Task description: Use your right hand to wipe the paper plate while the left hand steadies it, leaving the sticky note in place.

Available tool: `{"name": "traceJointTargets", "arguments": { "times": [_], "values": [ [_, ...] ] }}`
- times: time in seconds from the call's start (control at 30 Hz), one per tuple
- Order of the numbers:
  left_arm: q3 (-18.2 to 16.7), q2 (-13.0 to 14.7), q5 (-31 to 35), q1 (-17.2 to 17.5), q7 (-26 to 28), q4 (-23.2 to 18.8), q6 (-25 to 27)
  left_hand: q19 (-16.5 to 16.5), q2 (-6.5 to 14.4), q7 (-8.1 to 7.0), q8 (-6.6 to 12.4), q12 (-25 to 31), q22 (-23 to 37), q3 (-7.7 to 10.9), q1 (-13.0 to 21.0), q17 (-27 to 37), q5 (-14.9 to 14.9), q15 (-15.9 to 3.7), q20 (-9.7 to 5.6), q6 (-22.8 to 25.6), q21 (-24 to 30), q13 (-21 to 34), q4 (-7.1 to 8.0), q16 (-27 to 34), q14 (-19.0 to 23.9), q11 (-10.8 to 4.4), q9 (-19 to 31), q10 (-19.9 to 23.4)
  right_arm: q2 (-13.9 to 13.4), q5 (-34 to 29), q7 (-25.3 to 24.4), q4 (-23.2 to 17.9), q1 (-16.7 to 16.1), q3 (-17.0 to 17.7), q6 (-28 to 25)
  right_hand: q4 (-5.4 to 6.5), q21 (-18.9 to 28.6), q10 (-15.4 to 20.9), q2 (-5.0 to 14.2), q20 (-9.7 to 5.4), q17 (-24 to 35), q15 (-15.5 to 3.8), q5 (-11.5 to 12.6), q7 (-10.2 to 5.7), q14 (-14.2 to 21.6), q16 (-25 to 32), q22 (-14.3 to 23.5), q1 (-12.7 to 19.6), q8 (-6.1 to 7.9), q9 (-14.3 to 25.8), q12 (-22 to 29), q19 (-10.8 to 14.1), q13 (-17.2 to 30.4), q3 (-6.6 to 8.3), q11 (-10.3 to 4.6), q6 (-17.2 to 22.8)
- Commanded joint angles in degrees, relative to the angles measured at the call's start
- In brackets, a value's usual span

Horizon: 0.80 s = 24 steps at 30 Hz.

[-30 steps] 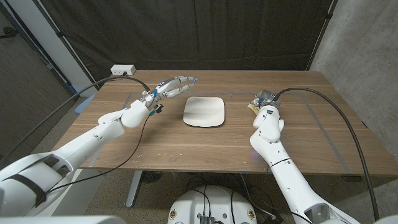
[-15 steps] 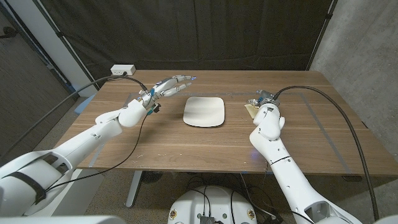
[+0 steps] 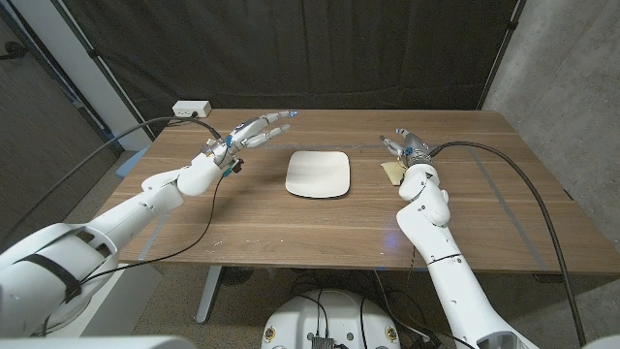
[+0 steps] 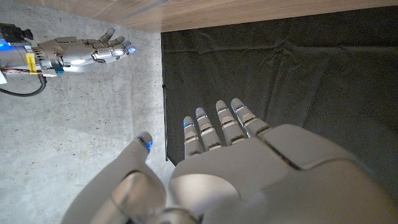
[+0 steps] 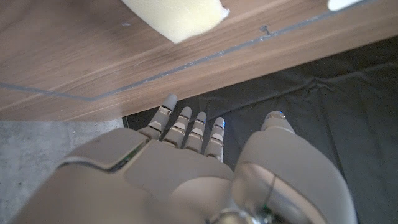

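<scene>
The white paper plate (image 3: 318, 174) lies mid-table, its top plain white. My left hand (image 3: 254, 131) hovers above the table to the plate's left and a little behind it, fingers stretched out and apart, holding nothing. In the left wrist view the left hand (image 4: 217, 155) reaches out straight. A pale yellow sponge-like pad (image 3: 391, 171) lies on the wood right of the plate. My right hand (image 3: 405, 145) is raised just behind the pad with its fingers spread and empty. The right wrist view shows the pad (image 5: 177, 15) lying beyond my right hand (image 5: 186, 162).
A white power box (image 3: 191, 109) sits at the table's back left corner. A strip of blue tape (image 3: 131, 160) marks the left edge. Black cables trail from both wrists. A dark curtain hangs behind the table.
My left hand has drawn back to the left, away from the plate, and spread its fingers. My right hand has lifted off the yellow pad and moved back, leaving the pad uncovered.
</scene>
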Motion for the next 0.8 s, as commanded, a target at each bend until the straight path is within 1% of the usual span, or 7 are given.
{"name": "traceJointTargets", "arguments": {
  "times": [0.03,0.17,0.23,0.37,0.53,0.7,0.8],
  "values": [
    [0.3,-5.1,-8.2,-3.9,-1.6,14.7,-10.8,0.4,0.5,-1.45,0.16,0.0,0.3,-0.36,0.2,0.0,-0.3,-4.68,-0.21,-7.1,-0.5,0.0,0.07,-0.4,-3.8,-0.44,0.1,-6.7,1.8,13.7,-5.0,0.2,-1.2,5.0,11.1,0.92,-0.5,0.6,0.06,-1.15,-0.5,-2.78,0.0,0.48,-0.7,0.2,0.0,-1.9,0.37,0.1,0.6,-0.1,-0.1,-0.34,0.38,0.2],
    [-0.9,-7.1,-21.9,-2.7,-11.4,15.9,-11.1,-0.5,0.6,-1.47,-0.04,0.2,0.3,-0.60,0.2,0.0,-0.5,-4.27,-0.59,-12.2,-1.1,-0.1,0.07,-0.6,-7.0,-0.53,0.1,-10.0,2.0,18.4,-5.3,1.3,-1.5,6.7,15.2,2.25,-0.8,0.9,1.08,-2.59,-1.6,-3.13,0.2,0.62,-0.9,0.2,0.0,-4.3,0.43,0.1,0.6,0.6,-0.2,-0.70,0.11,0.5],
    [-2.0,-7.4,-31.4,-0.6,-18.4,12.9,-8.1,-0.7,0.5,-1.28,0.08,0.3,0.3,-0.70,0.2,0.0,-0.6,-4.03,-0.58,-12.6,-1.2,-0.1,0.07,-0.6,-7.6,-0.43,0.1,-10.4,2.3,20.2,-5.9,1.7,-1.8,7.4,17.0,2.94,-1.0,1.2,1.66,-3.09,-2.1,-3.25,0.3,0.94,-1.0,0.2,0.0,-5.5,0.48,0.1,0.6,0.9,-0.3,-0.86,0.16,0.8],
    [-4.5,-6.9,-42.6,2.9,-26.5,6.1,-0.6,-0.9,0.4,0.49,0.65,0.6,0.3,-0.91,0.1,0.0,-0.7,-3.65,-0.54,-12.3,-1.3,-0.2,0.09,-0.4,-8.2,-0.15,0.1,-10.6,3.2,24.0,-6.9,2.4,-2.4,8.9,20.5,3.36,-1.0,1.5,1.95,-3.26,-2.5,-3.24,0.4,1.23,-0.8,0.3,-0.1,-6.4,0.55,0.1,0.7,1.3,-0.3,-1.00,0.26,1.1],
    [-7.6,-7.0,-50.3,5.6,-33.3,0.9,7.5,-2.0,0.3,2.35,0.51,0.5,0.4,-1.20,0.0,-0.1,-0.8,-3.21,-0.48,-13.7,-1.9,-0.2,0.10,-0.7,-10.5,0.66,0.0,-12.0,3.6,27.6,-7.3,3.3,-3.0,10.3,24.0,3.67,-1.2,2.1,2.11,-3.33,-3.1,-3.08,0.5,1.46,-0.5,0.4,-0.1,-7.2,0.60,0.0,0.8,1.5,-0.4,-1.15,0.48,1.4],
    [-10.0,-7.6,-51.6,6.5,-36.1,0.2,10.2,-2.6,0.2,3.51,0.33,0.4,0.4,-1.41,-0.1,-0.1,-1.0,-3.00,-0.49,-15.3,-2.2,-0.2,0.10,-0.5,-11.3,0.84,0.0,-13.1,4.4,30.6,-8.7,4.3,-3.3,11.7,27.4,4.03,-1.3,2.5,2.26,-3.71,-3.8,-2.81,0.7,2.03,-0.2,0.4,-0.1,-8.2,0.74,0.0,0.9,2.0,-0.4,-1.34,1.07,2.0],
    [-11.0,-8.4,-49.9,5.7,-36.8,2.5,9.1,-2.8,0.2,4.57,0.21,0.4,0.4,-1.54,-0.1,-0.2,-1.0,-2.82,-0.56,-16.4,-2.3,-0.3,0.09,-0.5,-11.8,0.78,0.0,-13.7,4.4,29.4,-8.8,2.6,-3.7,11.8,24.9,4.28,-1.4,3.0,2.29,-3.99,-4.3,-3.06,0.7,2.44,0.4,0.6,-0.1,-9.0,0.92,0.0,1.0,2.5,-0.4,-1.54,0.88,2.7]
  ]
}}
